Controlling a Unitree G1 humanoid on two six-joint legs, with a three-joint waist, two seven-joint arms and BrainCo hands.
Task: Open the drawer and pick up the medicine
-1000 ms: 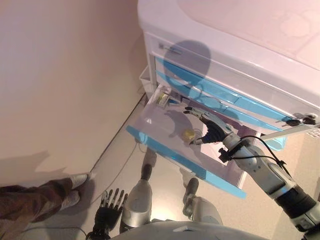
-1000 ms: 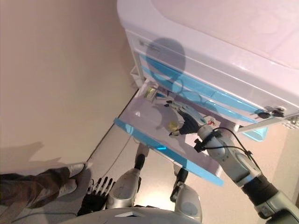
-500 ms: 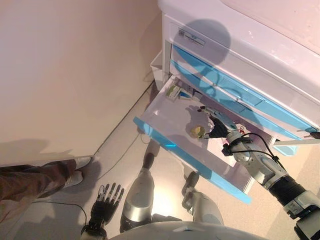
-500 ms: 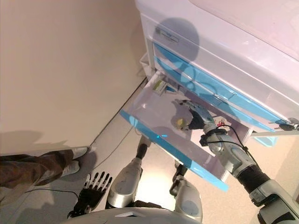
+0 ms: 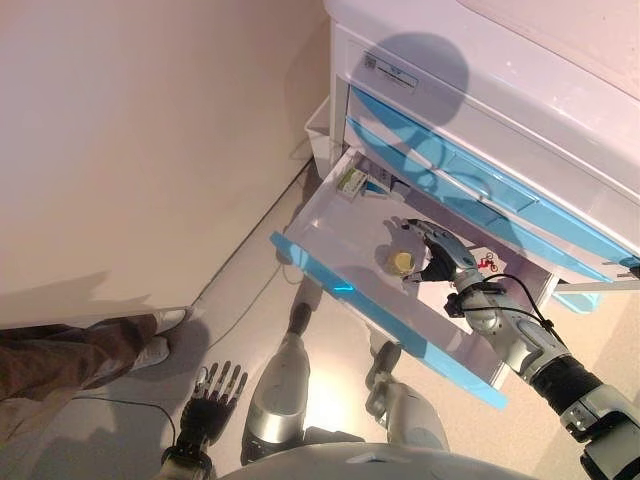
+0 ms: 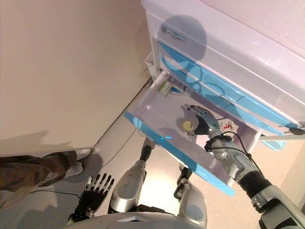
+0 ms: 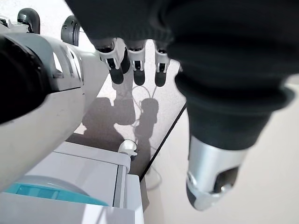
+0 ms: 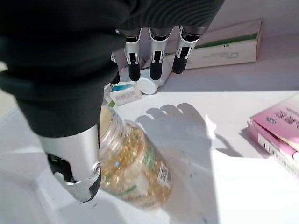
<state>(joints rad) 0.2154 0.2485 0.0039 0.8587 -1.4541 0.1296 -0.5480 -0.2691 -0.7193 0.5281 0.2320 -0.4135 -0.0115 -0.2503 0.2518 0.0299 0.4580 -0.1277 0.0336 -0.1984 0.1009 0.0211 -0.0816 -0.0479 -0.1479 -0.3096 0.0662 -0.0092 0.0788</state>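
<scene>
The drawer [image 5: 335, 228] with a blue front stands pulled out of the white cabinet [image 5: 470, 95]. A clear medicine bottle of yellow capsules [image 5: 400, 262] stands upright in the drawer and also shows in the right wrist view [image 8: 135, 170]. My right hand [image 5: 442, 258] is open over the drawer just beside the bottle. Its fingers [image 8: 152, 63] are straight above the drawer floor and its thumb [image 8: 74, 163] is next to the bottle's cap end, not closed on it. My left hand [image 5: 208, 398] hangs open low near the floor.
A green and white box [image 8: 224, 46] lies at the drawer's back, with a small white bottle [image 8: 149, 85] and a small carton [image 8: 124, 95] near it. A pink box [image 8: 280, 133] lies by the hand. A person's legs [image 5: 80, 352] stand at the left by the wall.
The camera has shifted, so the cabinet sits differently in the picture. My right hand stays over the open drawer beside the bottle. The left hand still hangs.
</scene>
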